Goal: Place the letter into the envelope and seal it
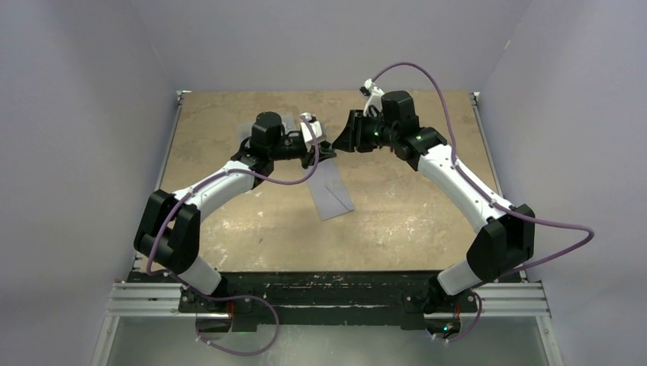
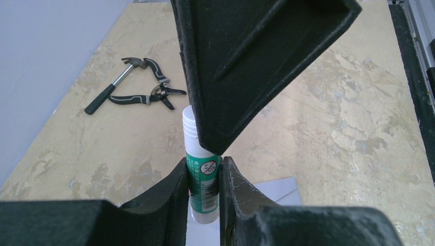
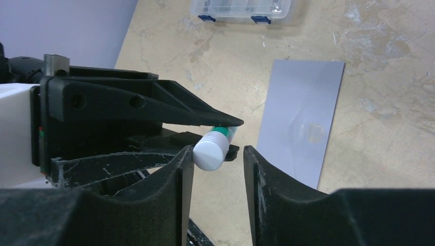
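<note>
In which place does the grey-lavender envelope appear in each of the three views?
Top external: the envelope lies near the centre, just below the left gripper.
Left wrist: only a corner shows at the bottom, right of the glue stick.
Right wrist: right of centre, lying flat.
Shared landmark: the left gripper, shut on the glue stick.

prohibition sign, barcode on glue stick [image 2: 204,179]

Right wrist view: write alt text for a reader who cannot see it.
A green-labelled glue stick, clamped in the left tool, points its white end into the gap between the fingers of the open right tool. Behind it, the grey-lavender envelope lies flat on the tan table, with a clear plastic box beyond it.
</note>
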Robot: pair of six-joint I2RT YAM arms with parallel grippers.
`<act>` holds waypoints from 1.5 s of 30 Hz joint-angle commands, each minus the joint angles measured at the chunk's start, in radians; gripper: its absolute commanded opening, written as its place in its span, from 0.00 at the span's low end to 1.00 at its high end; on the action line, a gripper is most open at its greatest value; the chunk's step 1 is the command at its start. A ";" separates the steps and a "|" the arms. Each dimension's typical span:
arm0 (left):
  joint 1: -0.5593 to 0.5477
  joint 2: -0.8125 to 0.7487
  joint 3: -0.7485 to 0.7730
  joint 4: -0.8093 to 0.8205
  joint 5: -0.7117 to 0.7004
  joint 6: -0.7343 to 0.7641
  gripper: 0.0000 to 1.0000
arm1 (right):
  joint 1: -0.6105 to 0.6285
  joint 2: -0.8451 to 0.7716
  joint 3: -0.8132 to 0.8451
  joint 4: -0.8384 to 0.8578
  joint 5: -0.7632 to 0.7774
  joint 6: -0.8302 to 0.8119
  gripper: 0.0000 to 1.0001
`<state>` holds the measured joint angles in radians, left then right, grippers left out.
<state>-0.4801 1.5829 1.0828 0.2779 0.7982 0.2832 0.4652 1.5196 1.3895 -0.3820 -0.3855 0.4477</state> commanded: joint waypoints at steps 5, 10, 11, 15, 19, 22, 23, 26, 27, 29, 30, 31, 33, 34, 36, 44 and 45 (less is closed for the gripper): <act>0.003 -0.010 0.045 -0.030 0.021 0.060 0.00 | -0.001 0.002 0.039 0.026 -0.049 -0.037 0.38; 0.003 -0.003 0.044 -0.026 0.039 0.060 0.00 | -0.001 0.016 0.036 0.028 -0.047 -0.041 0.37; 0.003 -0.001 0.043 -0.024 0.037 0.059 0.00 | -0.001 0.019 0.038 0.027 -0.044 -0.044 0.34; 0.003 -0.003 0.053 -0.030 0.059 0.069 0.00 | -0.001 0.041 0.032 0.010 -0.033 -0.072 0.11; 0.004 0.019 0.193 -0.228 0.056 0.201 0.00 | 0.007 0.072 -0.020 -0.003 -0.017 -0.113 0.00; 0.005 0.038 0.266 -0.265 0.038 0.259 0.00 | 0.061 0.081 -0.106 0.031 0.011 -0.099 0.00; 0.008 0.048 0.290 -0.271 0.040 0.261 0.00 | 0.084 0.088 -0.135 0.039 0.029 -0.090 0.00; 0.012 0.070 0.331 -0.263 0.034 0.253 0.00 | 0.131 0.096 -0.199 0.073 0.072 -0.068 0.00; 0.013 0.068 0.334 -0.247 0.023 0.248 0.00 | 0.145 0.098 -0.219 0.078 0.093 -0.062 0.00; 0.023 0.060 0.329 -0.203 0.018 0.228 0.00 | 0.161 0.104 -0.266 0.098 0.119 -0.051 0.00; 0.028 0.056 0.329 -0.180 0.016 0.219 0.00 | 0.168 0.110 -0.288 0.108 0.130 -0.044 0.00; 0.032 0.051 0.328 -0.156 0.016 0.208 0.00 | 0.178 0.120 -0.309 0.118 0.136 -0.040 0.00; 0.042 0.041 0.326 -0.118 0.022 0.189 0.00 | 0.205 0.144 -0.342 0.130 0.168 -0.031 0.00; 0.048 0.036 0.326 -0.099 0.029 0.178 0.00 | 0.216 0.159 -0.356 0.140 0.180 -0.029 0.00; 0.060 0.030 0.332 -0.074 0.037 0.161 0.00 | 0.228 0.193 -0.381 0.158 0.196 -0.021 0.00; 0.129 0.013 0.314 -0.027 0.085 0.085 0.00 | 0.231 0.192 -0.345 0.138 0.118 -0.007 0.00; 0.132 0.011 0.306 -0.063 0.091 0.100 0.00 | 0.226 0.186 -0.306 0.131 0.122 -0.004 0.00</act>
<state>-0.3828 1.7065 1.2846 -0.2195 0.7509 0.4274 0.6285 1.6245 1.1057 0.1955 -0.1432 0.4526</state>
